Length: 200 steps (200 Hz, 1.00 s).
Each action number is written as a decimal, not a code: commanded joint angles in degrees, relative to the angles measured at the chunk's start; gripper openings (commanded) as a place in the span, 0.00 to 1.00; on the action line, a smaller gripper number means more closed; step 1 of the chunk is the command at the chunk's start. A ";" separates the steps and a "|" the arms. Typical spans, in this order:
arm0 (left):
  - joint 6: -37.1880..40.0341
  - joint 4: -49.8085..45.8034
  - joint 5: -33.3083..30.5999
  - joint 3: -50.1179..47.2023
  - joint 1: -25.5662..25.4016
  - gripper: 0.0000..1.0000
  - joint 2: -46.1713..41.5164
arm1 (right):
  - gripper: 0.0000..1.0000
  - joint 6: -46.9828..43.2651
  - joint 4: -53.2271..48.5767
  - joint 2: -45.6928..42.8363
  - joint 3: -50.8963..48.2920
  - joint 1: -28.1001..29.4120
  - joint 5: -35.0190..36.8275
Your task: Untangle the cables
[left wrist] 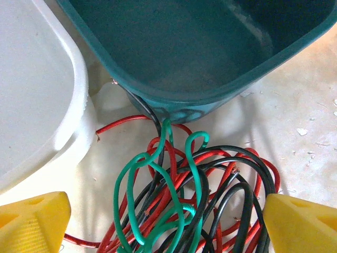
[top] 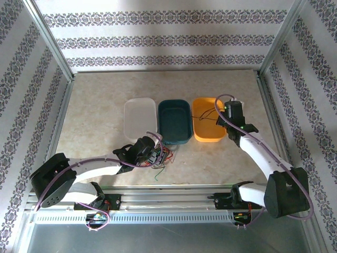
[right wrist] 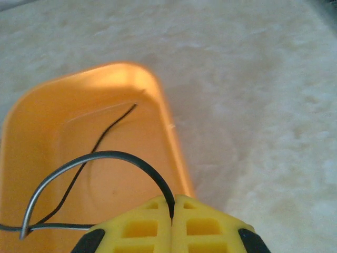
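Cables (left wrist: 195,200) in red, green and black lie in one loose tangle on the table (top: 95,105), just beside the near wall of the teal bin (left wrist: 184,42). We see green loops riding on top of the red and black strands. One black strand reaches the foot of the teal wall, and one red strand trails off toward the white bin (left wrist: 31,79).

We find the left gripper (left wrist: 166,226) low over this tangle. Its yellow fingers (left wrist: 303,221) are spread wide, one at each side of the bundle, with nothing clamped between them. We cannot tell whether the fingertips touch the table.

From above, we see three bins side by side across the middle of the table: white on the left, teal in the middle and the orange bin (top: 206,132) on the right. The tangle sits at the near edge of the teal one, under the left arm's wrist.

The right gripper (right wrist: 172,211) hangs over the orange bin, well apart from the bundle. Its fingers are pressed together on a black cable (right wrist: 113,155), pinched in the seam between them. From there the strand arches up and curls to the left, and a thinner-looking stretch runs across the floor of the bin
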 commanded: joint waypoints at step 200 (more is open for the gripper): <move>-3.27 -4.82 -10.63 0.53 0.34 0.99 -9.31 | 0.51 8.15 -3.66 8.09 2.71 7.23 1.87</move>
